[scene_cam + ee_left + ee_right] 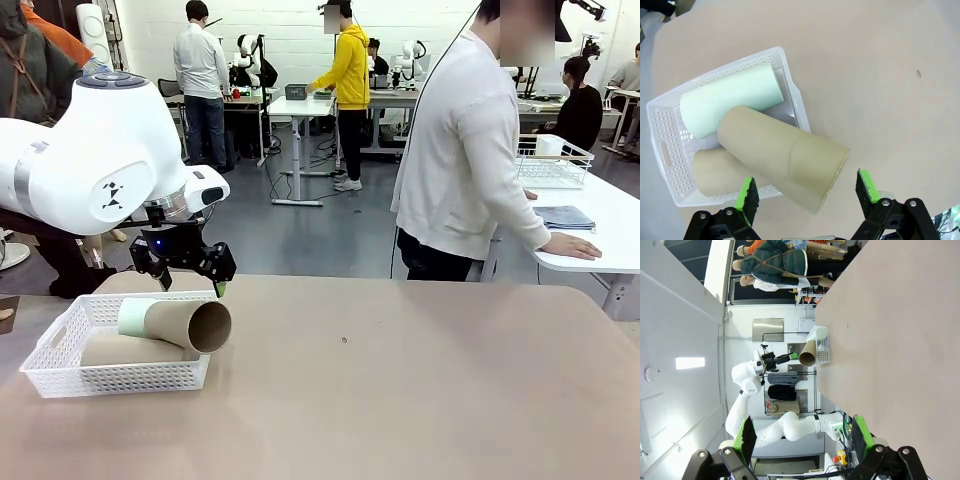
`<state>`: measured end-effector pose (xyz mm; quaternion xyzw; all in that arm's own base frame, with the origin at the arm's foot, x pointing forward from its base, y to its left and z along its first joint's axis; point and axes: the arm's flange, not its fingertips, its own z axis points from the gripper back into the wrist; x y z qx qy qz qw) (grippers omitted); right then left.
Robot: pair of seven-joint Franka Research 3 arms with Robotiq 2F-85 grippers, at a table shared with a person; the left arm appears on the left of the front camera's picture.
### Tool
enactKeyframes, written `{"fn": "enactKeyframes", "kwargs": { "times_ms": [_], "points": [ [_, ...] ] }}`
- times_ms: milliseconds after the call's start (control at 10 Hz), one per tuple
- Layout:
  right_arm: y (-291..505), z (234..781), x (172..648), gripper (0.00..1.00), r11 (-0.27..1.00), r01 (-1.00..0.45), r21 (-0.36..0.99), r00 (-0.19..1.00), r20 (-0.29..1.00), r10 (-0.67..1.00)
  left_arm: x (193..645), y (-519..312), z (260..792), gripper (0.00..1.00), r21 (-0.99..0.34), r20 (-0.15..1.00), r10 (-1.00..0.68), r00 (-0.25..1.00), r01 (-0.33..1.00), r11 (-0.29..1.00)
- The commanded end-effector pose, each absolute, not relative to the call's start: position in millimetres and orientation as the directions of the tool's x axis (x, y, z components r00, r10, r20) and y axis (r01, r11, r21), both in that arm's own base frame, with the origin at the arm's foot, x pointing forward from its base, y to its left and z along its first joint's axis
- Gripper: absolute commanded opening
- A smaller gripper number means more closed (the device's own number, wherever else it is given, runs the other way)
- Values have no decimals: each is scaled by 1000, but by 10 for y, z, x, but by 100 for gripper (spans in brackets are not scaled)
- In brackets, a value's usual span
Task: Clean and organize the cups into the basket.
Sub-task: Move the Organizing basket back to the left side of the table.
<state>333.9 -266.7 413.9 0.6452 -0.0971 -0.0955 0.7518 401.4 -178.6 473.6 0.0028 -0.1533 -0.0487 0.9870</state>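
Left gripper of mine hangs just above the far right corner of the basket, jaws spread wide, nothing between the green pads. From my left wrist I look straight down on the load: the mint green cup lies on its side along one long wall, one tan cup lies flat on the basket floor beside it, and the second tan cup lies slantwise across both, its open mouth poking out over the basket's rim and hanging above the table. My fingertips stand either side of that overhanging mouth, higher up and clear of it.

Over on the other side, my right gripper is also wide open and holds nothing; it looks along the bare tabletop toward the basket, well apart from it.

Across the table a person in a white top stands turned aside, one hand flat on a neighbouring white table near a folded blue cloth and a white wire basket.
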Motion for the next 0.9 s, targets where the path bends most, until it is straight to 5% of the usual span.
{"fn": "enactKeyframes", "kwargs": {
  "times_ms": [0, 200, 500, 800],
  "points": [
    [-2653, 4134, 3320, 100, 150, 19, 989, 961, 23, -275, 4001, -1740, 4726, 100, 28, 317, -110, 942, 107, 994],
    [-2653, 4134, 3320, 100, 150, 19, 989, 961, 23, -275, 3977, -1731, 4820, 100, -55, 258, -93, 962, 111, 992],
    [-2653, 4134, 3320, 100, 150, 19, 989, 961, 23, -275, 3318, -1118, 5862, 100, -231, 245, -181, 953, 238, 943],
    [-2653, 4134, 3320, 100, 150, 19, 989, 961, 23, -275, 2789, 29, 6367, 100, -561, 210, -210, 955, 293, 774]
  ]
}}
